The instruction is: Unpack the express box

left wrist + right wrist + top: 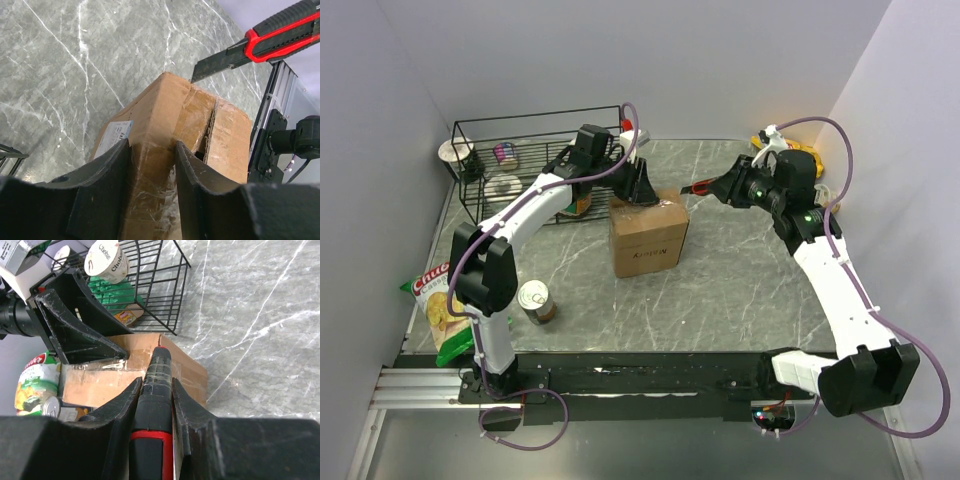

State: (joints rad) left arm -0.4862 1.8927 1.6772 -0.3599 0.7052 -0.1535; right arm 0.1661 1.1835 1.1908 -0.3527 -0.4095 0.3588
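The express box (648,235), a brown taped carton with a white label, stands mid-table. My left gripper (638,190) reaches over its far top edge. In the left wrist view its fingers (112,170) press on both sides of the taped end of the box (165,110), beside a split seam. My right gripper (725,187) hovers just right of the box, shut on a red and black utility knife (159,385). The knife's blade (215,67) points at the box's top edge (100,385). What is inside the box is hidden.
A black wire basket (535,165) with cups and packets stands at the back left, close behind the left gripper. A chips bag (440,305) and a tin can (535,300) lie front left. A yellow item (800,150) sits back right.
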